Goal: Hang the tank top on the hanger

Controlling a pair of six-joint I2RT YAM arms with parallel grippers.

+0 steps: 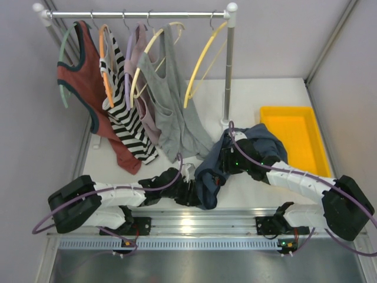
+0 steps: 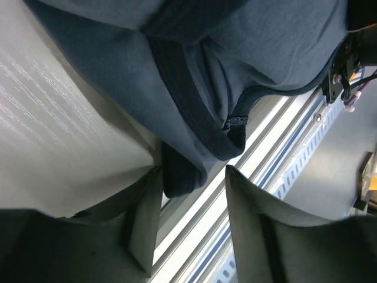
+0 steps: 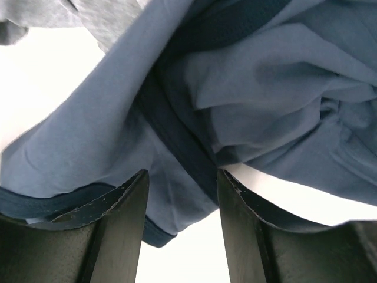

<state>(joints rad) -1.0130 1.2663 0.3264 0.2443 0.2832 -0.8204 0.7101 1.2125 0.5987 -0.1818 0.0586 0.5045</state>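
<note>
The slate blue tank top [image 1: 259, 141] lies crumpled on the white table between the two arms. It fills the left wrist view [image 2: 247, 47] and the right wrist view [image 3: 265, 76]. My left gripper [image 1: 191, 191] is open at the top's near left edge; a dark trim fold [image 2: 179, 174] hangs between its fingers, close to the left finger [image 2: 144, 218]. My right gripper [image 1: 227, 159] is open over the top's middle, with blue cloth and dark trim [image 3: 177, 135] between its fingertips [image 3: 132, 200]. The bright yellow hanger [image 1: 203, 62] hangs empty at the rack's right end.
The clothes rack [image 1: 141, 14] at the back holds a rust-red top [image 1: 88, 88], a striped top [image 1: 126, 112] on an orange hanger and a grey tank top [image 1: 174, 112] on a cream hanger. The rack post [image 1: 227, 71] stands behind the blue top. A yellow tray [image 1: 315, 147] sits right.
</note>
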